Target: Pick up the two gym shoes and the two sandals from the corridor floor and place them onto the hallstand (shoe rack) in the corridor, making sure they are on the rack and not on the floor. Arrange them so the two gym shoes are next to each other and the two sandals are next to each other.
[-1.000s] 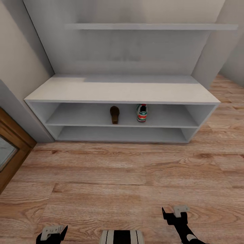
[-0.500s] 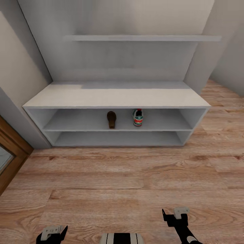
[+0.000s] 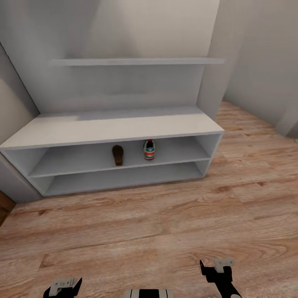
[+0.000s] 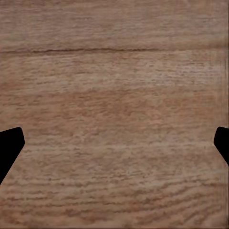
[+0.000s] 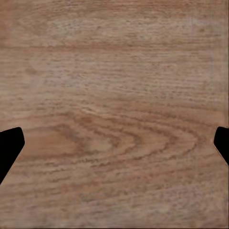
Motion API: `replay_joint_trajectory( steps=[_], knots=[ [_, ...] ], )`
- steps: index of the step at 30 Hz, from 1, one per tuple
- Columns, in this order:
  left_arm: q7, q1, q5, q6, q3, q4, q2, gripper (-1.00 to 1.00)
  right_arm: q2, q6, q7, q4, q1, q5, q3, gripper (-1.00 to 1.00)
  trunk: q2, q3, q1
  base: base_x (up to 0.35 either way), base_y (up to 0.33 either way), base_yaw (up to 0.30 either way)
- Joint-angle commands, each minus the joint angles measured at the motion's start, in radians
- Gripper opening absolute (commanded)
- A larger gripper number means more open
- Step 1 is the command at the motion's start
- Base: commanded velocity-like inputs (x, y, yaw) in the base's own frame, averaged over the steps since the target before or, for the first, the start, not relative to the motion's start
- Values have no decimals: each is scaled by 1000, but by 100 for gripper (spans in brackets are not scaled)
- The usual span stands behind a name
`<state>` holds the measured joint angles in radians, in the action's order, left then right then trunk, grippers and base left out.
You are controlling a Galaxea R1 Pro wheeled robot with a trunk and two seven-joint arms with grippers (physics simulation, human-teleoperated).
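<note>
the hallstand [image 3: 111, 128] has one sandal [image 3: 118, 155] and one gym shoe [image 3: 149, 149] on its upper shelf slot, near each other but apart, sandal toward the robot's left. the other two shoes aren't in any view, so the job looks about half done. best bet: swing round the corridor floor [image 3: 165, 223] to find them, then seat each beside its mate. only the wrist views show the left gripper [image 4: 114, 148] and right gripper [image 5: 114, 148] jaws spread wide, empty over planks.
</note>
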<state>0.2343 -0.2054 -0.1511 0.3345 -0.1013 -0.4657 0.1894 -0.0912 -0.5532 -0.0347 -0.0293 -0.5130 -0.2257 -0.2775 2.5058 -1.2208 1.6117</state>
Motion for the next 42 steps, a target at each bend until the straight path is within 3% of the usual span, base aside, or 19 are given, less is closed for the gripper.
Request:
replay_joint_trajectory(
  steps=[1, 6, 10, 13, 26, 42],
  knots=[
    [10, 0, -10, 0, -3, 1, 0, 100, -1, -2, -4, 0, 3, -12, -8, 100, 0, 3, -1, 0, 0, -300],
    [7, 0, -10, 2, -3, 1, 0, 100, -6, -2, -5, 1, 10, -68, -8, 100, -1, 23, -3, 0, 0, -300],
    [-15, 0, -10, 39, -3, 10, -1, 100, -9, -2, -9, 3, 14, -138, -8, 100, -2, 38, -5, 0, 0, -300],
    [-31, 0, -10, 65, -3, 23, -1, 100, -10, -2, -20, 3, 17, -159, -9, 100, -3, 50, -6, 0, 0, -300],
    [-40, 0, -10, 78, -1, 32, -3, 100, -1, -2, -25, 2, 29, -168, -12, 100, -9, 100, -13, 0, 0, -300],
    [-40, 0, -10, 78, -1, 33, -4, 100, 1, -2, -24, 2, 33, -169, -12, 100, -121, 150, -75, 0, 0, -300]
  ],
)
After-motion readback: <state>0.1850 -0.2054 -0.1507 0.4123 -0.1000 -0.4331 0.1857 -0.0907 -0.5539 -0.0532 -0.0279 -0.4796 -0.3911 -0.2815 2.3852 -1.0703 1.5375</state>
